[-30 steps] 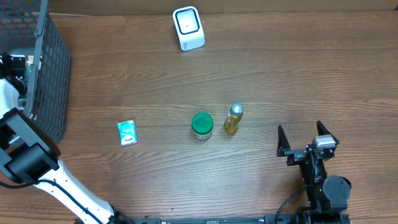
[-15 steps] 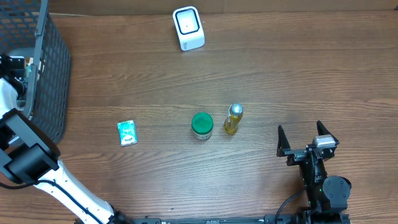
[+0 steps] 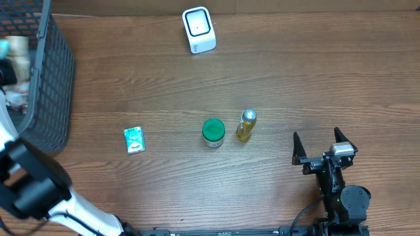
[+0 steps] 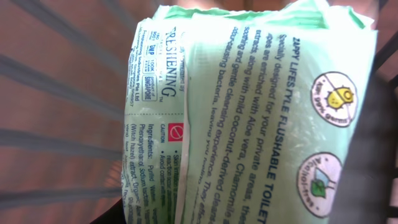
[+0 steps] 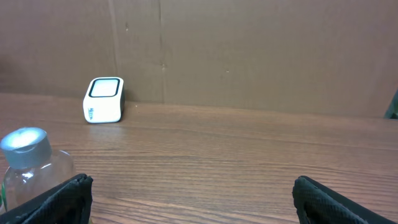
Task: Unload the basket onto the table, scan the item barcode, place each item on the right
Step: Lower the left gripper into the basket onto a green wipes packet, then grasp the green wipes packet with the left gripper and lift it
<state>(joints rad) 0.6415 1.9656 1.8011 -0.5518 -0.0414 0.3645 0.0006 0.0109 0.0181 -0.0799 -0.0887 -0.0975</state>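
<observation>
Wipes pack (image 4: 249,112), pale green and printed with "flushable toilet" text, fills my left wrist view, right up against the lens with its printed face toward me. It stands on end in the picture, the seam running down its left part. My left gripper (image 3: 5,71) is at the far-left edge of the table, over the inside of the dark wire basket (image 3: 56,78). My fingers are not clear around the pack, so I cannot tell whether my jaws are clamped on it or only close to it. Blurred basket bars show just behind the pack, so the basket wall stands between it and the rest of the table.

On my other side, my right gripper (image 3: 315,134) rests at the near-right edge, jaws spread wide and holding nothing. Just ahead and to its left stands a small clear bottle (image 3: 246,125) of yellow liquid with a silver cap. Just beside that, further left, is a jar (image 3: 212,132) with a green lid. Well apart to the left lies a small green packet (image 3: 134,139), flat on the wood. At the far edge, well beyond all three, sits the white barcode scanner (image 3: 199,29). The jar and bottle stand nearer to me than the line from basket to scanner.
</observation>
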